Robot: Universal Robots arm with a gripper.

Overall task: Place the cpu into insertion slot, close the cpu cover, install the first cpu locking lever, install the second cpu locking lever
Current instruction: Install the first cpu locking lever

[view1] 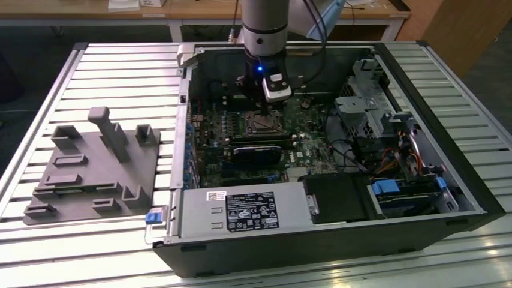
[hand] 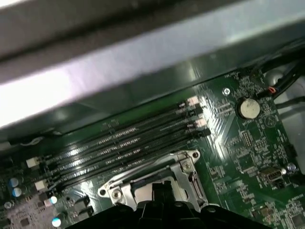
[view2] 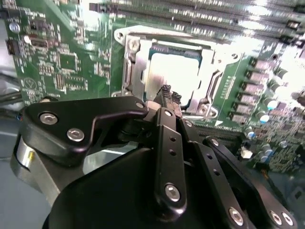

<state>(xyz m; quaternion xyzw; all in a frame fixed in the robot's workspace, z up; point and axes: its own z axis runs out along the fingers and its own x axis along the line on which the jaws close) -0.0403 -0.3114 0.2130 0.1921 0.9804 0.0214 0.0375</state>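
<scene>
Above the socket (view2: 178, 71), the gripper (view2: 170, 98) hangs with fingertips pressed together, holding nothing. The chip (view2: 172, 71) sits inside (frame (view2: 136, 62) lowered around it), at the gripper's twelve o'clock.

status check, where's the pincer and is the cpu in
Pincer shut, empty, tips just over socket edge. Cpu seated in insertion slot, cpu cover down around it. Nothing blocking.

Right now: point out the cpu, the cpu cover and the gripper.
cpu (view2: 174, 76), second wrist view, on its silver-grey metal top.
cpu cover (view2: 136, 71), second wrist view, on the frame's side bar.
gripper (view2: 170, 98), second wrist view, between its fingertips.
</scene>
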